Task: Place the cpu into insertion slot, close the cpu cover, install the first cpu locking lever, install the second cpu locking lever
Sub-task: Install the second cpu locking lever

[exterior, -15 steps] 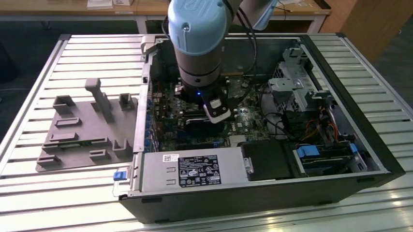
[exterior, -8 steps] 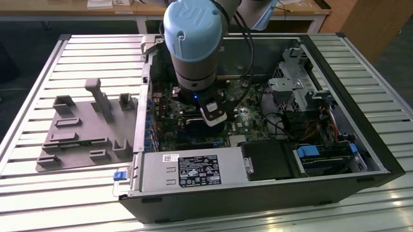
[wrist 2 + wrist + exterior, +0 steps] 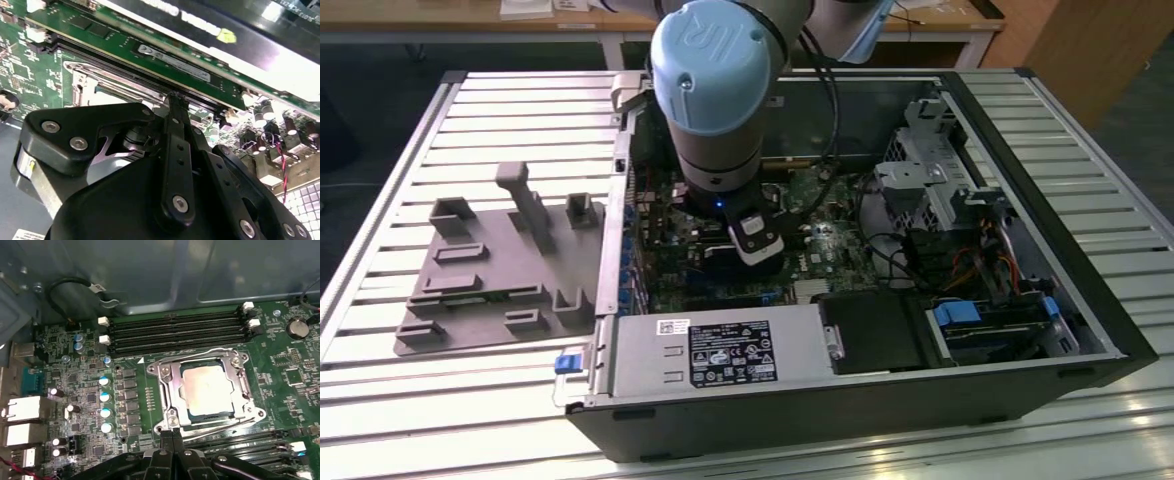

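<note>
Silver-grey cpu [image 3: 208, 390] seated under cpu cover [image 3: 172, 390]; pincer [image 3: 171, 435] pressed together, empty.

Silver-grey cpu [image 3: 207, 390], silvery cpu cover [image 3: 172, 390], green circuit board [image 3: 280, 375], black hand [image 3: 172, 440]

CPU [image 3: 209, 390]: flat square chip, dull silver-grey top, seated level in the insertion slot [image 3: 170, 412], a square socket on green board. CPU cover [image 3: 169, 385]: thin silvery frame, lying closed flat over the chip's edges, chip showing through its window. Thin wire levers run along the frame at 12 and 6 o'clock.
</note>
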`<move>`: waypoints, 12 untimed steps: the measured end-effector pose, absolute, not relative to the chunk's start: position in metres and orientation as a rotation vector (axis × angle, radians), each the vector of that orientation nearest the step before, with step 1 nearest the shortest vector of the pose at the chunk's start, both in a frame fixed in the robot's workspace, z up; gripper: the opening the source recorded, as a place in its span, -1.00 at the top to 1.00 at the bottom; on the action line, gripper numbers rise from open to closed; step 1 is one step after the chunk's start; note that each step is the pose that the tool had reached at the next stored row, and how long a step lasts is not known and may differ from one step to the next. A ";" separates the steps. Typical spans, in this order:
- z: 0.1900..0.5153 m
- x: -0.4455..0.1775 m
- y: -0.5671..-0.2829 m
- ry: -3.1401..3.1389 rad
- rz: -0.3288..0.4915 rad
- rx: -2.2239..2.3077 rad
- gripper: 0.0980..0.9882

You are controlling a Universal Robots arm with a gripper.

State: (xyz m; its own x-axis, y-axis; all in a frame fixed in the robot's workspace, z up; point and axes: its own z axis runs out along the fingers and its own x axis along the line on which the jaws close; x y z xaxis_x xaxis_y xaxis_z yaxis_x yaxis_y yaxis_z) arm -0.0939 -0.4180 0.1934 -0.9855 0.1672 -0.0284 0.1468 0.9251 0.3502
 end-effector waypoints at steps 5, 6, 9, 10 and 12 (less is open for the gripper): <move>0.192 -0.096 -0.417 3.025 0.550 0.247 0.99; 0.192 -0.096 -0.416 3.025 0.550 0.247 0.99; 0.191 -0.096 -0.415 3.024 0.553 0.247 0.99; 0.191 -0.096 -0.414 3.024 0.555 0.247 0.99; 0.190 -0.096 -0.413 3.024 0.557 0.247 0.99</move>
